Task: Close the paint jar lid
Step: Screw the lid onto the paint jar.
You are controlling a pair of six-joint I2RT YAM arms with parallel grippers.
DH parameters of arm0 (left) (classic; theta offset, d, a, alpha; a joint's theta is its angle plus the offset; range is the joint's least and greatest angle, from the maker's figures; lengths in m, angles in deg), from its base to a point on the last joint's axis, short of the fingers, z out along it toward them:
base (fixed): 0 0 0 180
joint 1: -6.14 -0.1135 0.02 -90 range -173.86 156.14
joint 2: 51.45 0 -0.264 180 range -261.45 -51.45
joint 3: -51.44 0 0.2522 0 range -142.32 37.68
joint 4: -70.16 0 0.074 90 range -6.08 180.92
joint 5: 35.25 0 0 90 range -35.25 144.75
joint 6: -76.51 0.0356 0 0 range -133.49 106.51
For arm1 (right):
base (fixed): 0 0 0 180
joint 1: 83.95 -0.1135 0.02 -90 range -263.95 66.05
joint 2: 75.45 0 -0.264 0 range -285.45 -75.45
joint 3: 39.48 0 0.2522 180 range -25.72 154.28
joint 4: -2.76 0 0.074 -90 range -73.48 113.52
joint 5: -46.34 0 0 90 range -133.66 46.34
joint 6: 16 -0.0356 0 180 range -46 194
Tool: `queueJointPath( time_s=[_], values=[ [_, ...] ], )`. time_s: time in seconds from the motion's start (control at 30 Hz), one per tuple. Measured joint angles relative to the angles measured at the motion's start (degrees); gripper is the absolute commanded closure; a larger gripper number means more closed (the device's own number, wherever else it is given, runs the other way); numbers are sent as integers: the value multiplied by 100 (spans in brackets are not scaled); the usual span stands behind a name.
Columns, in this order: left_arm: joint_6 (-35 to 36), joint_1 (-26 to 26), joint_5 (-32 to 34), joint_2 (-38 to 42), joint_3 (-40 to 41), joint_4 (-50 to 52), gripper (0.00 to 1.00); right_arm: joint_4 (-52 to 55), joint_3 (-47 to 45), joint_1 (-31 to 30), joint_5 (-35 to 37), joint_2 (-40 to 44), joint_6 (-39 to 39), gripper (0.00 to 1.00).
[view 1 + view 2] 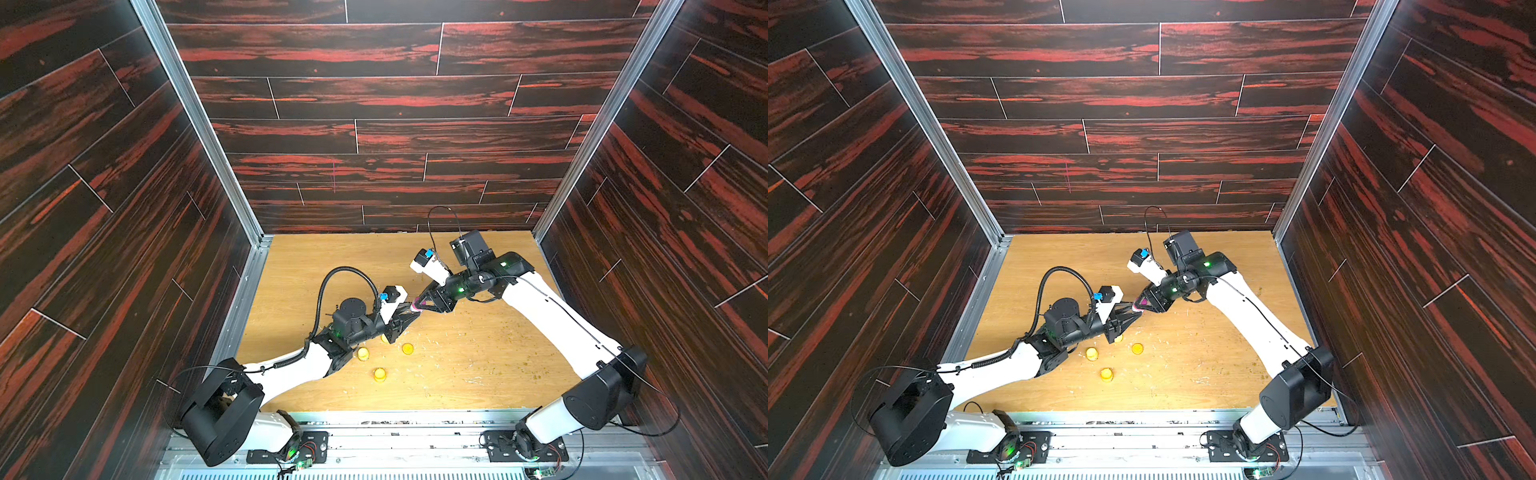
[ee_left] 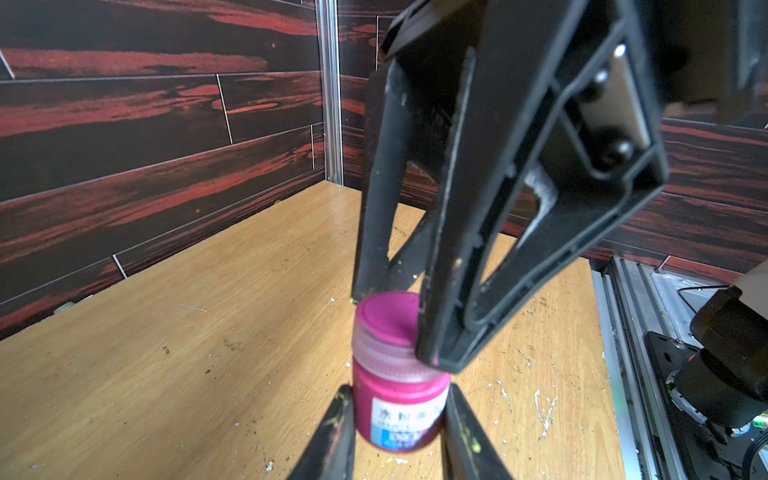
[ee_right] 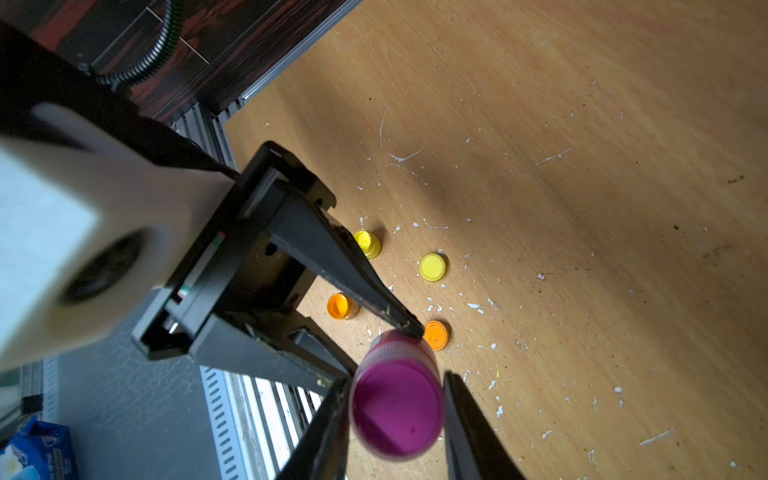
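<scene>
table (image 1: 478, 365): wood grain, matt, scratched (white flecks all over)
paint jar (image 2: 395, 399): translucent plastic, glossy paper label
lid (image 2: 386, 318): plastic, smooth, matt
walls (image 1: 374, 104): wood-look panels, faint sheen

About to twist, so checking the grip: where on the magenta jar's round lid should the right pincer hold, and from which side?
Probably the side wall of the round magenta plastic lid, pinched across its width, coming end-on along its axis. The left pincer clamps the labelled magenta plastic paint jar by its body, leaving only the lid end free; the right pincer sits that way.
</scene>
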Motion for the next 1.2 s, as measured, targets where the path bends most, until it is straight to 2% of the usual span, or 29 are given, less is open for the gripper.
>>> queueJointPath(
  time_s=[0.3,0.7,0.83,0.87,0.97,1.2],
  values=[
    [28,-17,146,-44,-114,225,84,-271,-149,44,-74,-42,-476,69],
    [269,-20,883,-376,-122,470,84,-739,-260,-133,494,-544,-2337,69],
    [317,-17,1060,-391,-122,470,84,-828,-227,-177,625,-597,-2861,60],
    [326,-13,1086,-391,-122,444,84,-807,-190,-186,664,-597,-2935,53],
    [328,-9,1121,-367,-170,122,84,-544,13,-245,695,-603,-3038,42],
    [219,-9,1069,-192,-94,-452,84,-11,785,-42,713,-527,-2546,34]
  ],
)
